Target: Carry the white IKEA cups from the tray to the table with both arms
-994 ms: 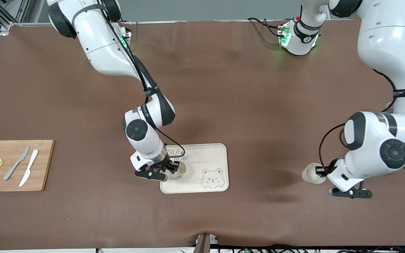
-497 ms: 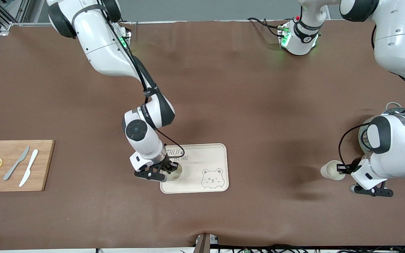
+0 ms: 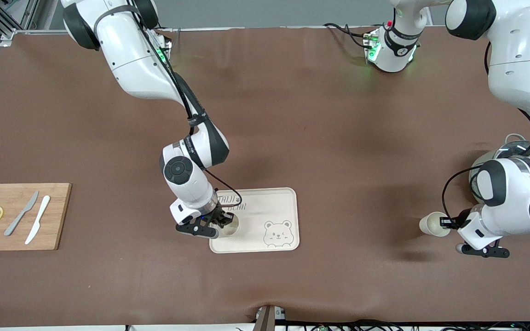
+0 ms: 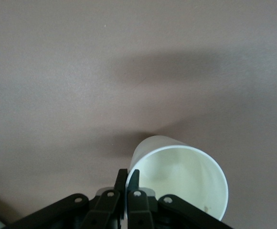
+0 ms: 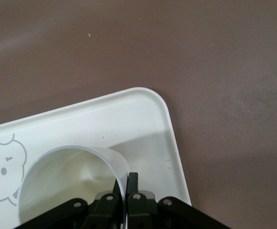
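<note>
While both white jointed robot arms are at work, each black two-finger gripper is pinched tight on the rim of a small, plain cream-white tapered cup without a handle. The right gripper point(image 3: 221, 222) grips the wall of one cup point(image 3: 229, 224), one finger inside and one outside. That cup stands on the cream-beige rounded rectangular tray point(image 3: 272, 202) printed with a bear face, in the corner toward the right arm's end. The left gripper point(image 3: 445, 223) clamps the rim of the second cup point(image 3: 432, 224) the same way. It holds this cup upright over the matte brown table point(image 3: 315, 128), well clear of the tray, toward the left arm's end.

The step in hand looks like carrying: one cup is off the tray, the other is just gripped. Next, the right arm likely needs a straight lift to clear the tray's raised edge. The left arm needs to let go of its cup on the table.
</note>
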